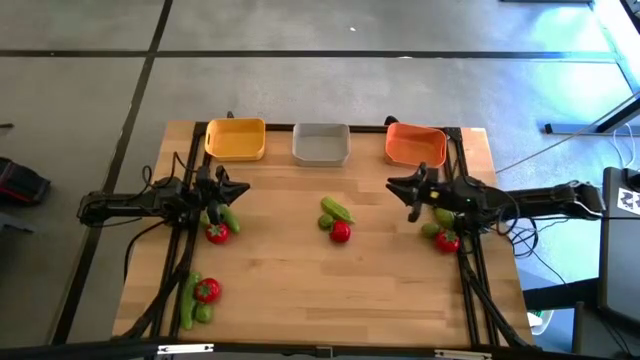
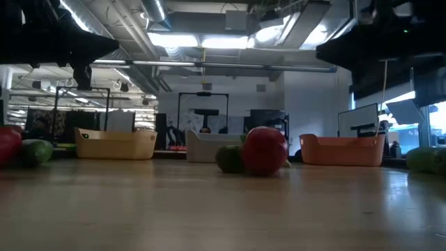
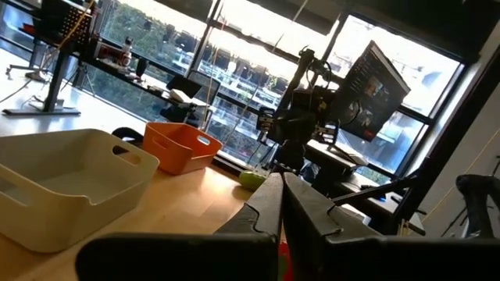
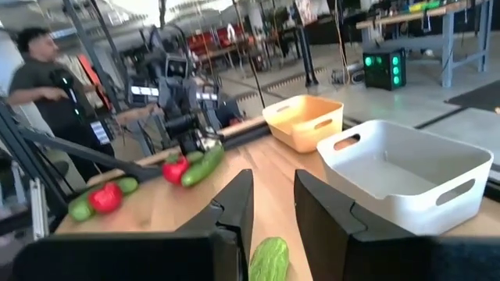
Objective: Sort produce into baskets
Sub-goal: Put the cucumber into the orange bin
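Note:
Three baskets stand along the table's far edge: yellow (image 1: 235, 138), light grey (image 1: 321, 143) and orange (image 1: 415, 144). At mid-table a cucumber (image 1: 336, 209), a lime (image 1: 326, 222) and a tomato (image 1: 340, 232) lie together. A cucumber (image 1: 228, 217) and a tomato (image 1: 217, 233) lie under my left arm. A tomato (image 1: 447, 241), a lime (image 1: 430, 230) and a cucumber (image 1: 443, 214) lie under my right arm. My left gripper (image 3: 281, 178) hangs shut above the table's left side. My right gripper (image 4: 273, 176) hangs above the right side, its fingers a little apart with nothing between them.
Near the front left corner lie another cucumber (image 1: 188, 300), tomato (image 1: 207, 290) and lime (image 1: 203, 313). Dark frame rails run along both table sides. A person (image 4: 35, 74) stands in the room beyond the table's left edge.

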{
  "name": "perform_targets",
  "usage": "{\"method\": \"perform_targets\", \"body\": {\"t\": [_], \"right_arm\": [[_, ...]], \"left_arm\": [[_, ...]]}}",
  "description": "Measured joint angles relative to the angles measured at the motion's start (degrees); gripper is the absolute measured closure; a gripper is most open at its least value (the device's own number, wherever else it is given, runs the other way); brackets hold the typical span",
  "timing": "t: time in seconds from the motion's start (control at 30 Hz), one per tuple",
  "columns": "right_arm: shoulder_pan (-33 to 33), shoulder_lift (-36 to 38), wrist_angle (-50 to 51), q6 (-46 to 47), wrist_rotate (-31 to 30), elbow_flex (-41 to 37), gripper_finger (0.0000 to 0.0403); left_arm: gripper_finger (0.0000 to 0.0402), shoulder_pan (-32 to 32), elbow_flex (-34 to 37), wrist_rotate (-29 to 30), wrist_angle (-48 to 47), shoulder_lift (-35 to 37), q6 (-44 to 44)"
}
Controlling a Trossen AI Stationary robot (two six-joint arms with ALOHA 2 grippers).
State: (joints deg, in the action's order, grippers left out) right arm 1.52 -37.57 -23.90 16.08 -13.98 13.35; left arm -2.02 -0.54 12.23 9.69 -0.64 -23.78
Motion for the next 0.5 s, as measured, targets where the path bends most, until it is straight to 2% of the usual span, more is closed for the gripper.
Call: {"method": "perform_targets", "body": {"t": [0.27, 0.5], "right_arm": [[0.00, -11.18, -0.52, 0.51, -0.01, 6.11, 0.0309], [0.00, -23.40, 0.21, 0.46, 1.55, 14.41, 0.0235]], "left_arm": [[0.0394, 0.00, 0.00, 0.11, 2.61, 0.00, 1.40], [0.0394, 0.00, 0.00, 0.15, 3.41, 0.00, 1.17]]}}
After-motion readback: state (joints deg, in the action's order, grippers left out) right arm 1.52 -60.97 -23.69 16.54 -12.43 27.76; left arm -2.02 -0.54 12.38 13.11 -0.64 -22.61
